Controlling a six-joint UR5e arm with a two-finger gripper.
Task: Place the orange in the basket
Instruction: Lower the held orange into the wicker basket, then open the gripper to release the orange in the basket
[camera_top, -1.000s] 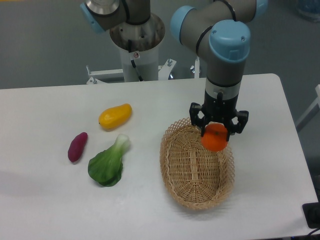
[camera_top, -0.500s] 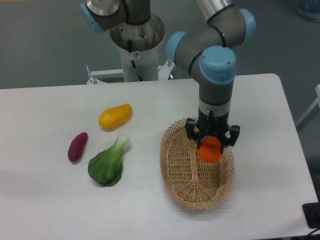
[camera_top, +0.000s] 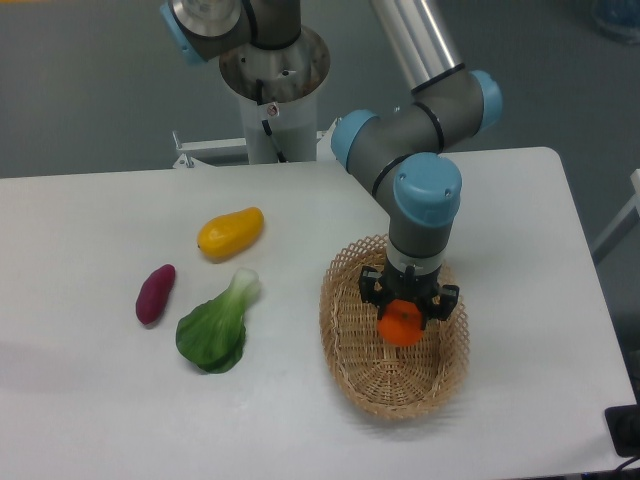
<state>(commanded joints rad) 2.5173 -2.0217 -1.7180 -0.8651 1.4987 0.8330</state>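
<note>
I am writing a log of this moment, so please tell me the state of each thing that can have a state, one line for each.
gripper: shut on the orange, low over the basket.
orange: held in the gripper, inside the basket's rim; whether it touches the bottom cannot be told.
basket: upright on the table, holding nothing else.
mango: lying on the table.
purple vegetable: lying on the table.
leafy green: lying flat on the table.

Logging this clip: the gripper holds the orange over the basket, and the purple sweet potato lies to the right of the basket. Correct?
Not quite. In the camera view the purple sweet potato lies left of the basket, beyond the leafy green. The gripper does hold the orange over the basket.
</note>
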